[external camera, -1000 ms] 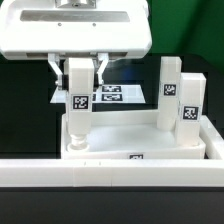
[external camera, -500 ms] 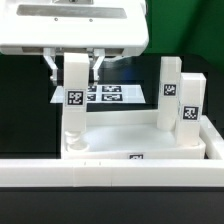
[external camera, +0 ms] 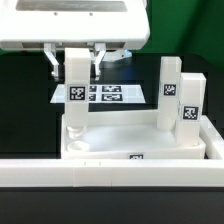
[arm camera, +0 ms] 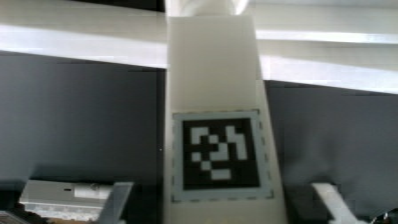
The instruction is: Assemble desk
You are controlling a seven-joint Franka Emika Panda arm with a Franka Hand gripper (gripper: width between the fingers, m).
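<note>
Grips a white square leg [external camera: 75,95] between the two fingers of the end effector [external camera: 74,62] — jaws partly closed on its upper part, fingers flanking it on either side in the exterior view. Hangs upright, long axis vertical, tag facing the camera; wrist view filled by the same leg [arm camera: 215,110] with its tag, fingertips at each side low in the picture.

Sits directly below the end effector: lower end of the leg just above the round socket [external camera: 74,146] in the tabletop's near corner on the exterior view's left. Not seated in it.

Tabletop [external camera: 120,133] lies tray side up behind the long low wall [external camera: 110,180]. Two more legs [external camera: 171,90] [external camera: 190,108] already stand upright along its edge on the exterior view's right, close together. Marker board [external camera: 107,94] flat on the desk beyond.

Still to be screwed in: axis of leg and socket must stay in line, straight down, with any twist about that vertical.
</note>
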